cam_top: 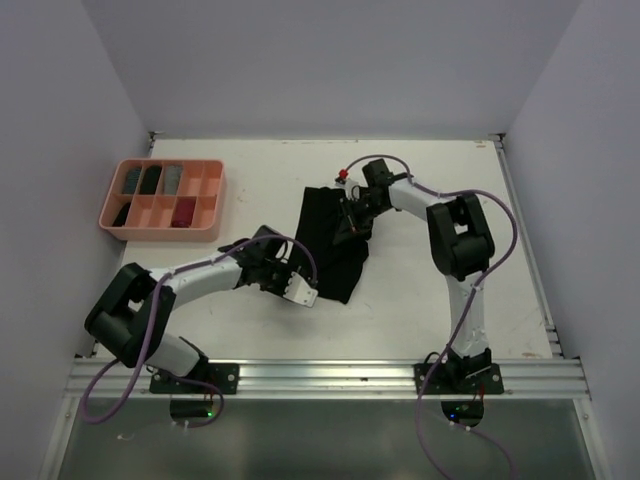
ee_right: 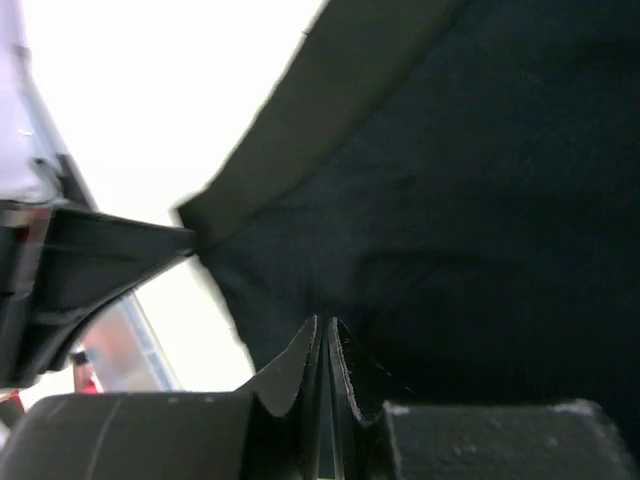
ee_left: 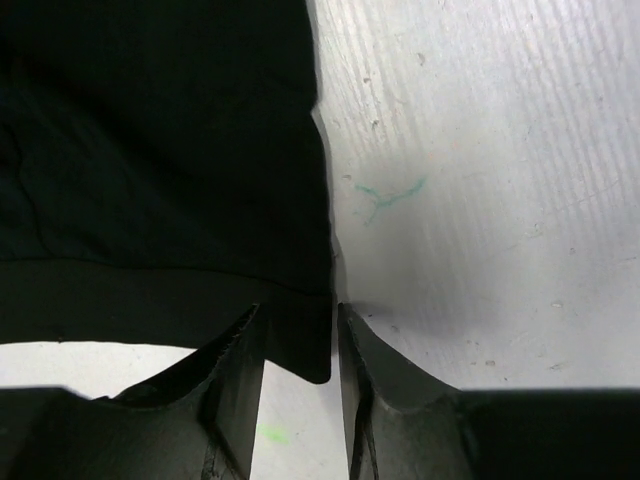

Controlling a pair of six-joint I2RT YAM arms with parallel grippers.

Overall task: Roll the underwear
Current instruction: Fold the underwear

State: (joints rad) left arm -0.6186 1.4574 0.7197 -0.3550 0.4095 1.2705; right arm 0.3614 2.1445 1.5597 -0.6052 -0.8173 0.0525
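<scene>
Holding black underwear [cam_top: 328, 235] for rolling: R gripper [ee_right: 322, 324] closed at its middle, L gripper [ee_left: 300, 318] open astride its near corner.

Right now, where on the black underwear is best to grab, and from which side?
Take the underwear by its near hem corner, coming from the near-left, low along the table. It lies flat, so only a thin edge can be pinched, and that corner sits between the fingers of the open left end effector.
</scene>
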